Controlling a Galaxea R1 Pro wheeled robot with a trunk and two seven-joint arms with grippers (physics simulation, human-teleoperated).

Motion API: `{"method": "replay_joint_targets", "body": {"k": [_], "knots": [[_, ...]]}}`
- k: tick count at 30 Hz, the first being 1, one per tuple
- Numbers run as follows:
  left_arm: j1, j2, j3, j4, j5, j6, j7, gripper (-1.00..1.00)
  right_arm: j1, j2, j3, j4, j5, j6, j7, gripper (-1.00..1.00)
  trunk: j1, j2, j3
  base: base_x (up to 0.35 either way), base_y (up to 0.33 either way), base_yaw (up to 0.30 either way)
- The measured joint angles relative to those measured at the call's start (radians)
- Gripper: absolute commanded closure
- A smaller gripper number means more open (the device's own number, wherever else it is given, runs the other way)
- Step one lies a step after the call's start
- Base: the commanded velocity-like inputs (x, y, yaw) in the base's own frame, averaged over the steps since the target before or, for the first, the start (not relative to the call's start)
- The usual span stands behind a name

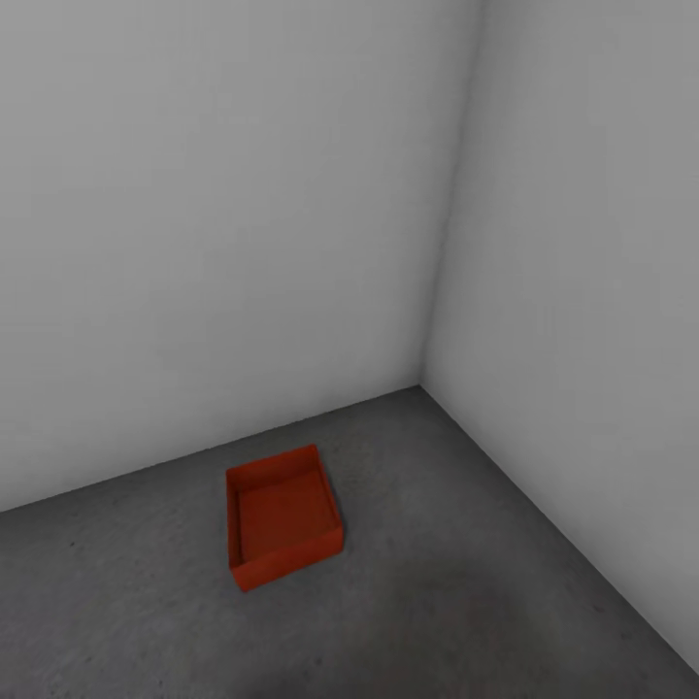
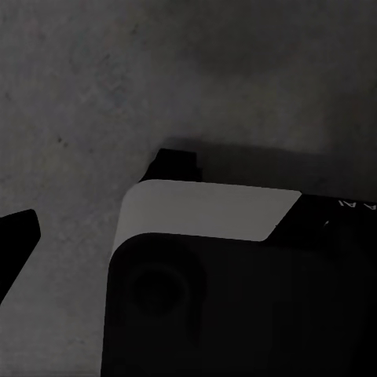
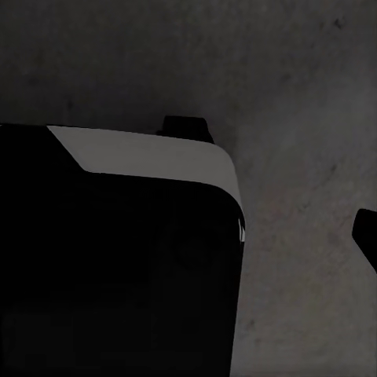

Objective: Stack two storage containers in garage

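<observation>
One orange-red box (image 1: 283,516) already sits on the grey concrete floor (image 1: 466,602) of the garage, near the corner where the two pale walls (image 1: 223,223) meet. It is open on top, empty, and turned a little against the wall line. So I judge that the first half of the task is done: one box is put down. The second box must yet be brought and set on top of this one.

Both wrist cameras look down at the dark floor past the robot's own base (image 2: 236,275). At the edge of the left wrist view there is a dark tip (image 2: 17,236), perhaps a finger of the left gripper, and a similar dark piece (image 3: 367,232) in the right wrist view. Both are cut off, so I cannot tell if the grippers are wide or narrow. Nothing appears to be held.
</observation>
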Motion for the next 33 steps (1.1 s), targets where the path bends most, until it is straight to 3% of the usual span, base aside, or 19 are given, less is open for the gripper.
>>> {"method": "replay_joint_targets", "body": {"k": [33], "knots": [[0.000, 0.002, 0.000, 0.000, -0.002, 0.000, 0.000, -1.00, 0.000, 0.005, 0.000, 0.000, -0.002, 0.000, 0.000, -1.00, 0.000, 0.000, 0.043, 0.000, 0.000, 0.000]]}}
